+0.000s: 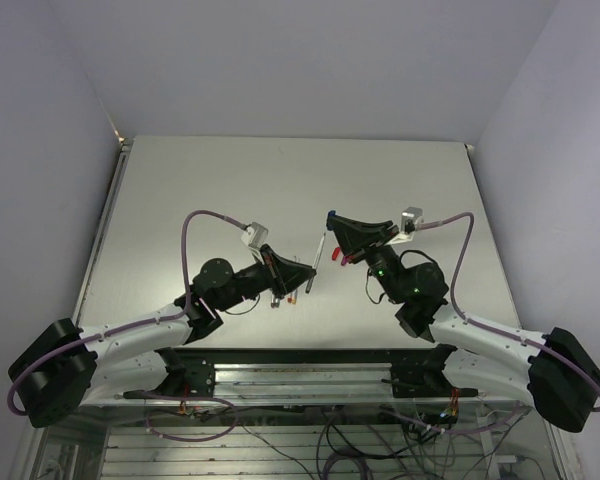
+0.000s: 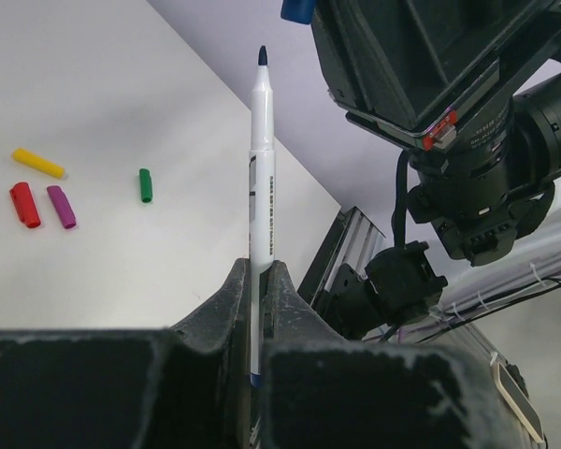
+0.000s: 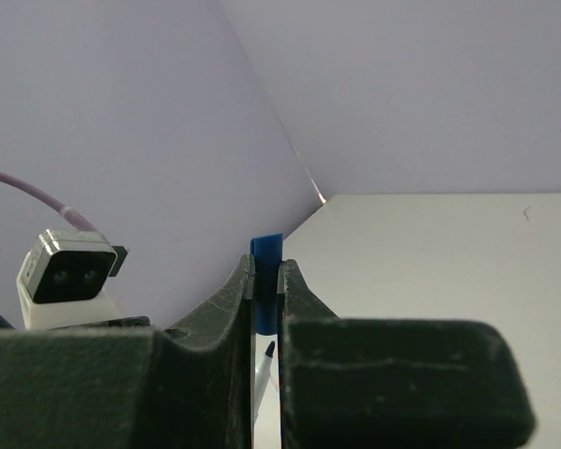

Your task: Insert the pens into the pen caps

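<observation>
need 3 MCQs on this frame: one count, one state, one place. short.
1. How many stubby plastic caps lie loose on the white table in the left wrist view?
A) two B) four C) six

2. The slim white pen in the left gripper is:
A) uncapped, dark tip bare B) capped C) lying flat on the table

3. Where is the stubby blue plastic cap?
A) on the table B) in the left gripper C) between the right gripper's fingers

Answers:
1 B: yellow cap, red cap, purple cap and green cap.
2 A: the pen stands clamped upright, its tip exposed.
3 C: the right wrist view shows the fingers pinching it.
</observation>
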